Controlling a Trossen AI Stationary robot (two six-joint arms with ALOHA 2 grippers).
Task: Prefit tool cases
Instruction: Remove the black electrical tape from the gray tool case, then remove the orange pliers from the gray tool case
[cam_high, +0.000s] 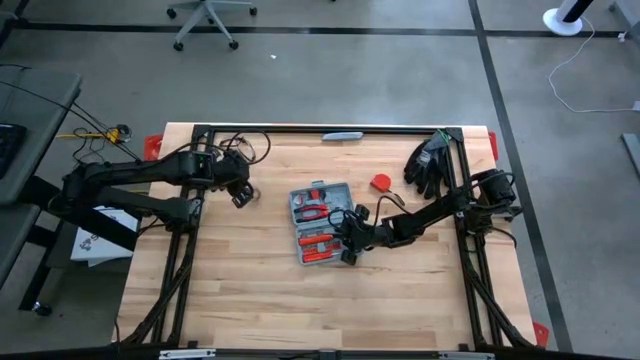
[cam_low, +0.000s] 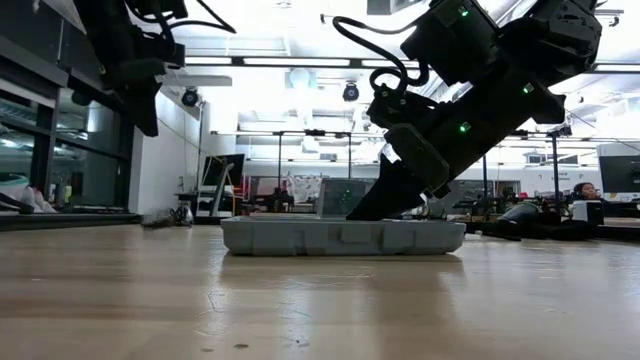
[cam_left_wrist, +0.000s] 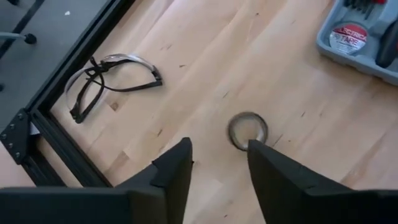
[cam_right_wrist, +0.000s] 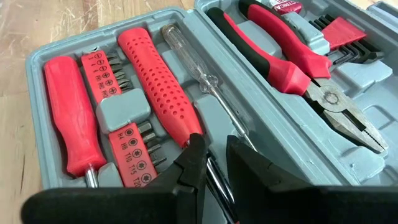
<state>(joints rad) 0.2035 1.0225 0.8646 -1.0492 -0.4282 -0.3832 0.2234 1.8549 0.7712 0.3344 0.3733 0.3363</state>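
Both grippers busy; right gripper (cam_right_wrist: 211, 163), jaws narrow around a thin tool shaft, seating it in the case (cam_high: 320, 222) mid-frame; left gripper (cam_left_wrist: 219, 163) open above a tape roll (cam_left_wrist: 247, 129); next, press it home

Bare table (cam_high: 240, 290) near edge; tool case (cam_high: 320, 222), gloves (cam_high: 430, 165) block centre-right

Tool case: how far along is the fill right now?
Mostly filled: the open tool case already seats the pliers, bit holder and red-handled drivers. In hand: the right gripper is down in the case at the dotted red-handled screwdriver. Left: a small roll lies on the table under the open left gripper, and the case isn't closed.
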